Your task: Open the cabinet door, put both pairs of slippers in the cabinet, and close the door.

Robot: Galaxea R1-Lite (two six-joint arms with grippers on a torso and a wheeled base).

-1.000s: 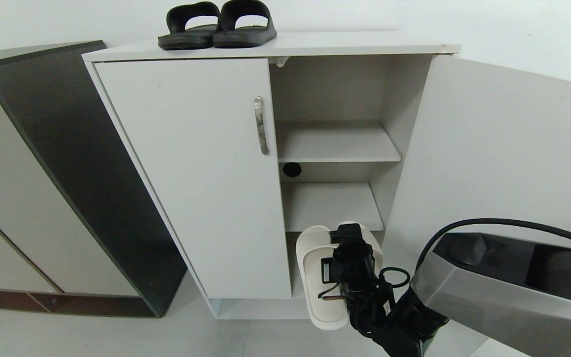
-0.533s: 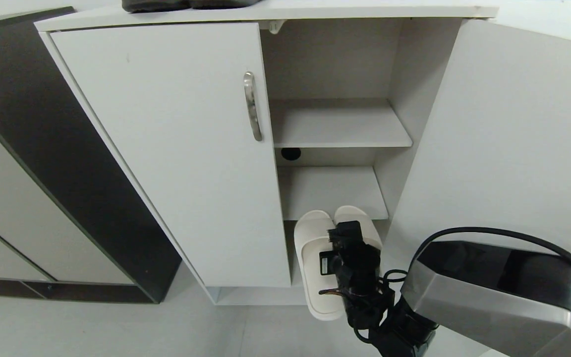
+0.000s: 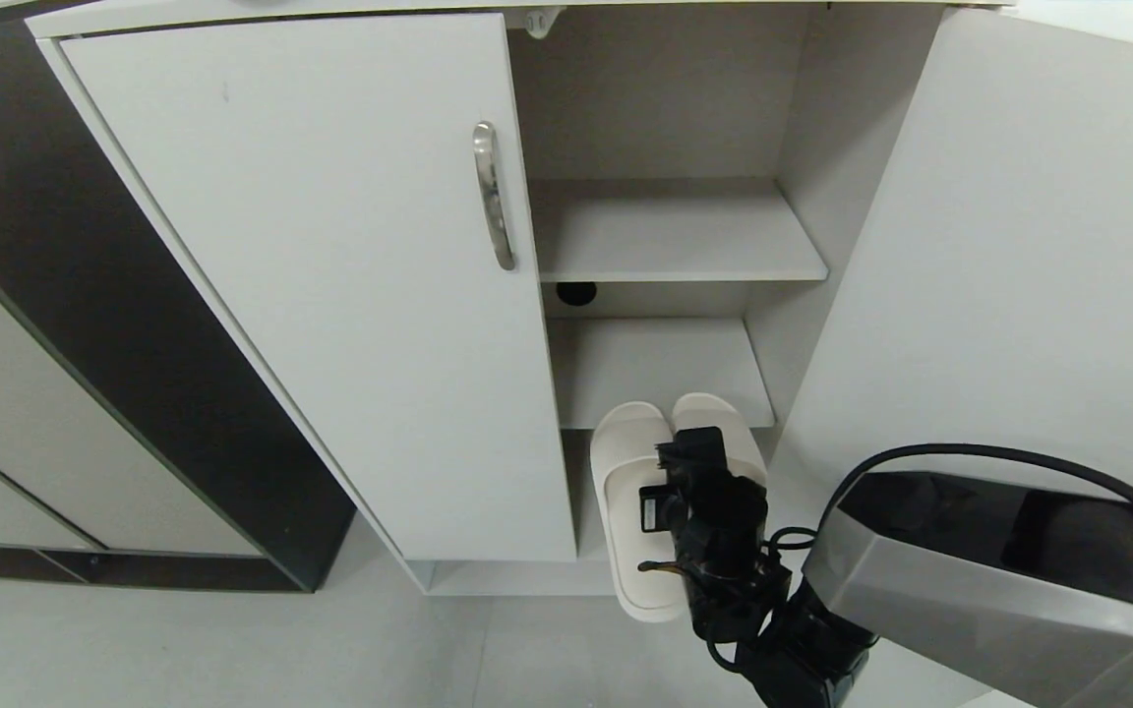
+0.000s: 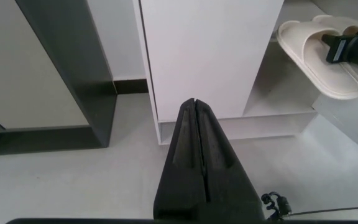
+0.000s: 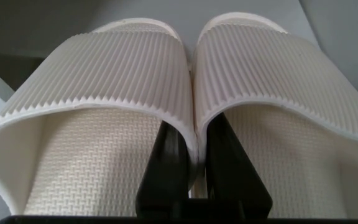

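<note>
Slippers (image 3: 628, 492), the white pair, are pinched side by side in my right hand (image 3: 689, 460), toes ahead of it at the open cabinet (image 3: 803, 147), by the front edge of the lower shelf (image 3: 655, 369). My left hand (image 4: 194, 104) is clenched on nothing, with the closed door (image 4: 210, 50) ahead of it.

Silver arm (image 3: 960, 590) bears black gripper (image 3: 692, 454) (cable (image 3: 980, 452) seemingly looped).
</note>
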